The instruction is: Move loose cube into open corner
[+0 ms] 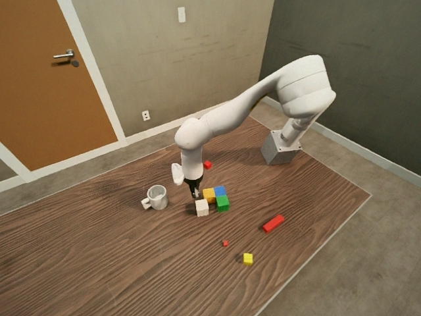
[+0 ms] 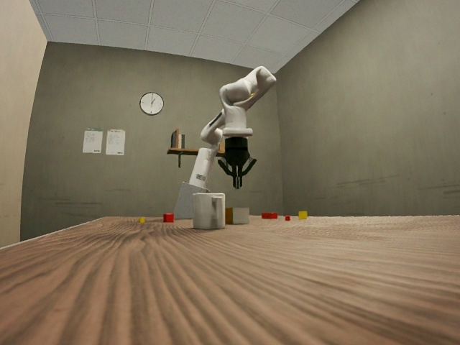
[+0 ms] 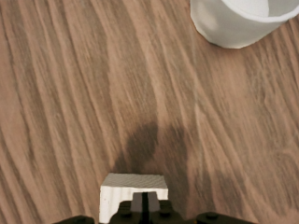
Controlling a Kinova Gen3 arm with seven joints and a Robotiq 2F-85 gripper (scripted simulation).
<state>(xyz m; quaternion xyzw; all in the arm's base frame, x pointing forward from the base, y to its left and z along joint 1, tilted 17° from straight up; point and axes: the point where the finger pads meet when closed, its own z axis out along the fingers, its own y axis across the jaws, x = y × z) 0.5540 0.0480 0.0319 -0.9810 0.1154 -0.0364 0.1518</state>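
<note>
A yellow cube, a blue cube and a green cube stand together in an L on the wooden table. The loose white cube stands just left of the green cube and in front of the yellow one, a small gap away from both. My gripper is shut and empty. It hangs well above the table, over the white cube's left edge.
A white mug stands left of the cubes. A red cube, a long red block, a tiny red cube and a small yellow cube lie scattered. The arm's grey base is at the back right.
</note>
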